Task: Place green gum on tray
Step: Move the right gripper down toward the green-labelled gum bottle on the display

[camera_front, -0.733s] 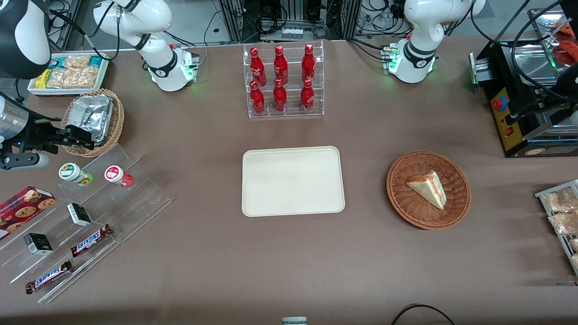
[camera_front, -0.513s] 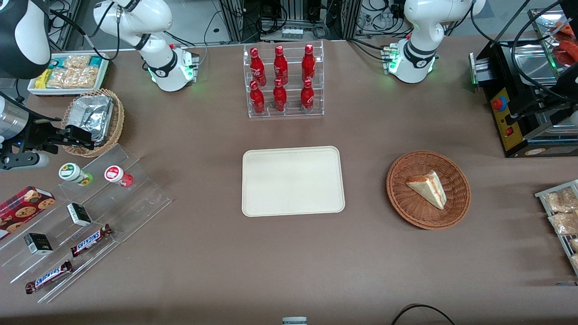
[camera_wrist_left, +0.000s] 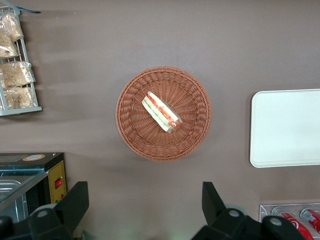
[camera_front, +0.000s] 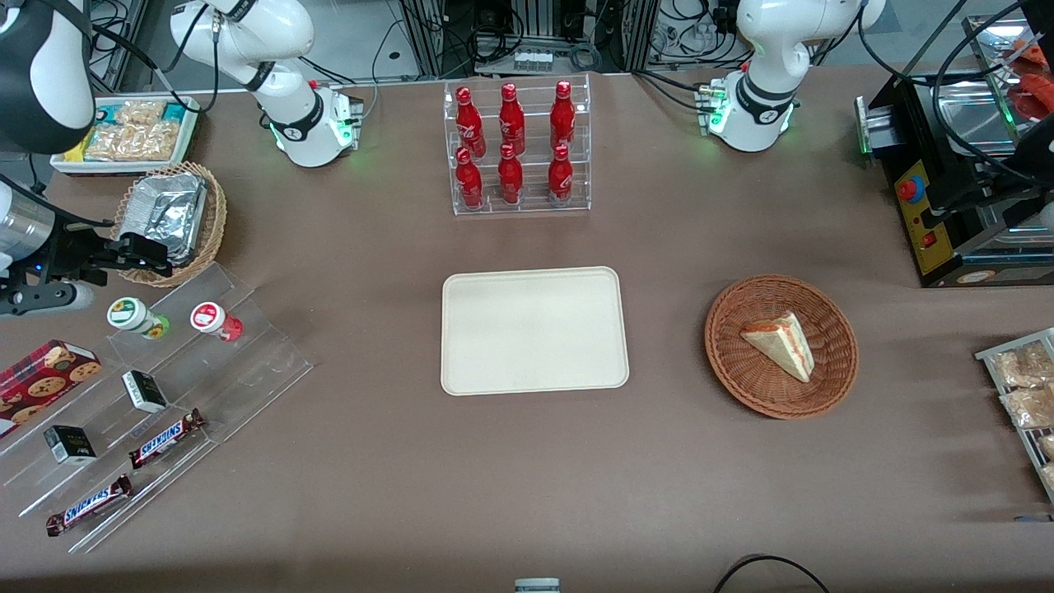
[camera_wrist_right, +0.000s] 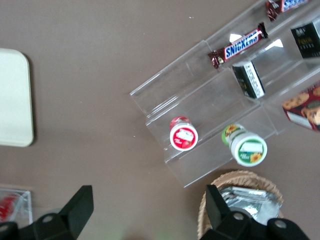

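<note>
A brown table [camera_front: 527, 478] fills the scene, evenly lit from above with soft shadows. At its edge farthest from the front camera stand metal racks with cables [camera_front: 527, 33]. A black machine [camera_front: 947, 189] with a red button sits toward the parked arm's end.

My gripper [camera_front: 160, 255] is hanging with fingers spread wide above the foil-filled wicker basket [camera_front: 169, 222], just beside the clear stepped rack [camera_front: 165, 395]. The green gum [camera_front: 132, 316] is standing on the rack's top step with the red-lidded bottle [camera_front: 212, 319] close beside it, crowding that flank. Bare brown table is lying between the rack and the tray [camera_front: 533, 331], whose whole surface is sitting uncovered.
</note>
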Motion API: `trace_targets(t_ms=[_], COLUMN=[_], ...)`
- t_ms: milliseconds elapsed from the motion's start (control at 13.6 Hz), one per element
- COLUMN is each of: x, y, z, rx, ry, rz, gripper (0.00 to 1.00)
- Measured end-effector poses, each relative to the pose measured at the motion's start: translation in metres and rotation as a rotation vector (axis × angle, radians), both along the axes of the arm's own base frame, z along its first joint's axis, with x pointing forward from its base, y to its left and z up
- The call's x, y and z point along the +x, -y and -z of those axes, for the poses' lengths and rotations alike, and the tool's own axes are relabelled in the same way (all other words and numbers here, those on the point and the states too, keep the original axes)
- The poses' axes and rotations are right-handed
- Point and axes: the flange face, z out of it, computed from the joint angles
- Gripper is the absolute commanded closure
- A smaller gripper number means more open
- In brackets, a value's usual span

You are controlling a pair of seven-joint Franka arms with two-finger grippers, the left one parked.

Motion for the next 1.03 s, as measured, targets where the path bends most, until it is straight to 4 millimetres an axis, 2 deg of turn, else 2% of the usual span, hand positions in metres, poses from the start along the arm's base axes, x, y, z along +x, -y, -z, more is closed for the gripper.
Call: trace_targets(t_ms=[293,660,1027], x=[0.003,-0.001,0.004], y=[0.049,0.094,0.124], z=[0.03,0.063,0.095], rx=[0.014,0.036,0.048], ry=[0.029,0.038,0.034], rz=[-0.131,-0.384,-0.519], gripper=[0.0,0.0,0.0])
